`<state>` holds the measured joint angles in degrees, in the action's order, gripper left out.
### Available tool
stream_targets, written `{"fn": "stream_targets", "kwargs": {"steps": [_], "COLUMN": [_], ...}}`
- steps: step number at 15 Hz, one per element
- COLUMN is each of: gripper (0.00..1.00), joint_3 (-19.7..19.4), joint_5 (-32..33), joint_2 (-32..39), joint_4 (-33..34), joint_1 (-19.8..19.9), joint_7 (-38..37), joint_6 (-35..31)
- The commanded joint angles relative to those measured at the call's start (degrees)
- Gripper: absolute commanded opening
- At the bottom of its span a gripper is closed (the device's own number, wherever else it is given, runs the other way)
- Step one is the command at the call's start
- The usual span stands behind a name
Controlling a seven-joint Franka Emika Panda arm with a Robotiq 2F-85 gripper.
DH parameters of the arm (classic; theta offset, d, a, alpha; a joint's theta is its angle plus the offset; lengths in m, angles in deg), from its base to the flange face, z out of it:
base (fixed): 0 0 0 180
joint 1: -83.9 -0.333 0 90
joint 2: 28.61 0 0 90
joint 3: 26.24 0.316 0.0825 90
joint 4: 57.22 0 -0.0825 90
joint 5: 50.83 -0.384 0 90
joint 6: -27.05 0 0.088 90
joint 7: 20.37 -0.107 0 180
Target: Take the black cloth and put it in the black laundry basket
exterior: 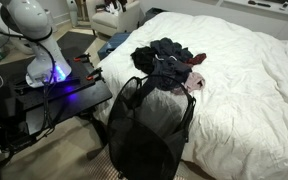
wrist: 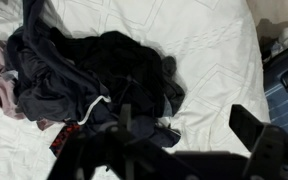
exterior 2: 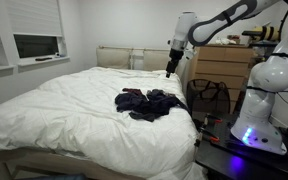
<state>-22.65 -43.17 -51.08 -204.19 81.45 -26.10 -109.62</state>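
Note:
A pile of dark clothes lies on the white bed, seen in both exterior views [exterior: 167, 62] [exterior 2: 149, 103]. In the wrist view the black cloth [wrist: 124, 60] lies on top of the pile, right of centre, with navy and pink garments to its left. The black mesh laundry basket [exterior: 144, 125] stands on the floor against the bed's edge, next to the pile; it also shows in an exterior view [exterior 2: 209, 97]. My gripper [exterior 2: 171, 68] hangs high above the bed, near the basket side. In the wrist view the gripper [wrist: 184, 135] is open and empty.
The white bed [exterior 2: 74, 110] fills most of the scene. A wooden dresser [exterior 2: 224, 62] stands behind the basket. The robot base [exterior: 44, 60] sits on a black table [exterior: 54, 100] beside the bed. A blue suitcase [wrist: 284, 85] is beside the bed.

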Motion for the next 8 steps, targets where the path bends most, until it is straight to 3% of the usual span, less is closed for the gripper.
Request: {"fn": "stream_targets", "kwargs": {"steps": [1, 8], "gripper": [1.00, 1.00], "joint_3": [-1.9, -5.0], "joint_5": [-0.4, 2.2], "joint_2": [3.9, 10.8], "joint_4": [0.2, -0.9], "joint_1": [1.1, 3.9], "joint_7": [3.4, 9.9], "joint_6": [-4.5, -13.3]}}
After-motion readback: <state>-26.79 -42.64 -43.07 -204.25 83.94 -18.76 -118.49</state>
